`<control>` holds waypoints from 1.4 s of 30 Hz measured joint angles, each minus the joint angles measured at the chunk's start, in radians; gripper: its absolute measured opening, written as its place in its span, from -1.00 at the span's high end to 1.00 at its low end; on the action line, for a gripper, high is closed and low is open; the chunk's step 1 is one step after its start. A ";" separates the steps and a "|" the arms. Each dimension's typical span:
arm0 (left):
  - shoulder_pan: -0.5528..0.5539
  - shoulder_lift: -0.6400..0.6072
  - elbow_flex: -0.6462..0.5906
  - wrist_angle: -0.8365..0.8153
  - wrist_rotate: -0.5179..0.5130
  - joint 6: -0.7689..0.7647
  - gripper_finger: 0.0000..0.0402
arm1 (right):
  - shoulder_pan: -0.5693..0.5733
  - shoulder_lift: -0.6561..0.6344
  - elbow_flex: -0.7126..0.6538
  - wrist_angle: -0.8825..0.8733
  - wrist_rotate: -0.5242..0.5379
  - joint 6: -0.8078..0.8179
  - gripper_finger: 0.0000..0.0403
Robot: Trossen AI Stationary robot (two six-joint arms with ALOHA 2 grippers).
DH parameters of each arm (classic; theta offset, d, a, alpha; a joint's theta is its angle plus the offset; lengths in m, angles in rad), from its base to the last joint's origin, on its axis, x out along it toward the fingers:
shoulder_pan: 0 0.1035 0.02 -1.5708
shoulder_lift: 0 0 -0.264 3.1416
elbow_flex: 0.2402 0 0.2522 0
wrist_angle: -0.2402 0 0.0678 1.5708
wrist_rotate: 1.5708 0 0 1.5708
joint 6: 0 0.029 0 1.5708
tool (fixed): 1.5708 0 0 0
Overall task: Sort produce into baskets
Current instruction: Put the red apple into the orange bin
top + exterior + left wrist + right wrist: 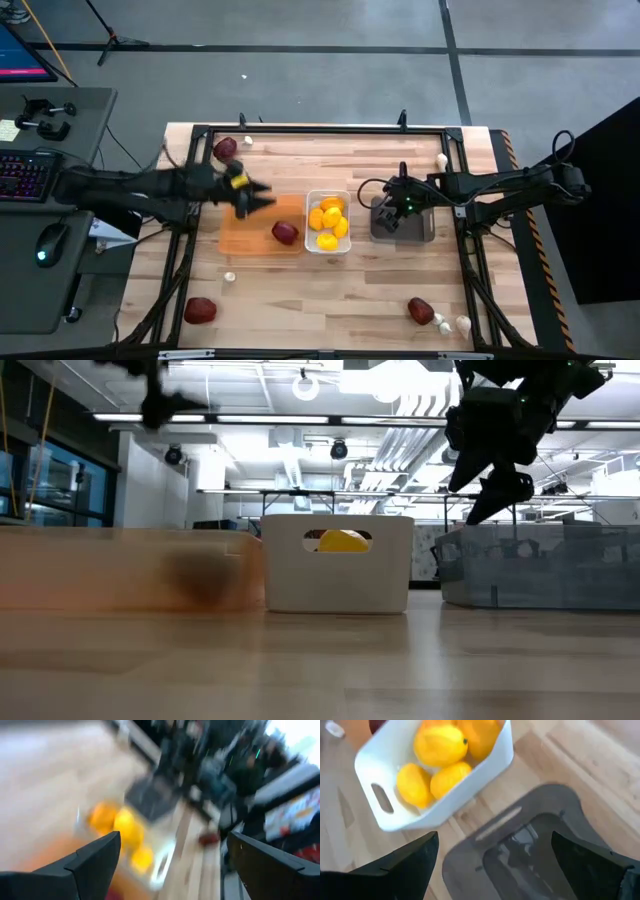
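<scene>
My left gripper [255,200] is open and empty, above the far left part of the orange tray [245,238]; one dark red piece [285,233] lies in the tray. The white bin [309,222] holds several yellow lemon-like pieces [440,745]. My right gripper [390,215] is open and empty, above the dark grey bin [520,850]. Other dark red pieces [225,149] [200,310] [420,311] and white garlic-like bulbs [441,160] [229,277] [452,323] lie loose on the table.
The three containers stand side by side in the middle of the wooden table [330,300]: tray, white bin, grey bin, from left to right. A black frame [320,130] runs around the table's edges. A desk with a keyboard [25,175] stands beyond the left edge.
</scene>
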 joint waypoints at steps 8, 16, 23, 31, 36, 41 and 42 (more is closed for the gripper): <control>0.091 -0.001 0.262 -0.019 -0.089 0.229 -0.75 | -0.045 0.000 0.000 0.046 0.009 0.000 -0.88; 0.241 0.080 0.336 -0.434 -0.263 0.063 -0.75 | -0.065 0.000 0.000 0.059 0.008 0.003 -0.88; 0.621 0.374 0.346 -0.855 -0.161 0.129 -0.75 | -0.076 0.000 0.000 0.099 0.009 -0.038 -0.88; 0.877 0.660 0.346 -0.760 -0.252 0.197 -0.75 | -0.117 0.000 0.000 0.147 0.014 -0.041 -0.88; 0.941 0.763 0.347 -0.679 -0.238 0.230 -0.75 | -0.119 0.000 0.000 0.151 0.014 -0.043 -0.88; 0.997 0.822 0.348 -0.659 -0.256 0.241 -0.75 | -0.119 0.000 0.000 0.150 0.014 -0.045 -0.88; 1.005 0.833 0.348 -0.655 -0.266 0.247 -0.75 | -0.119 0.000 0.000 0.150 0.014 -0.044 -0.88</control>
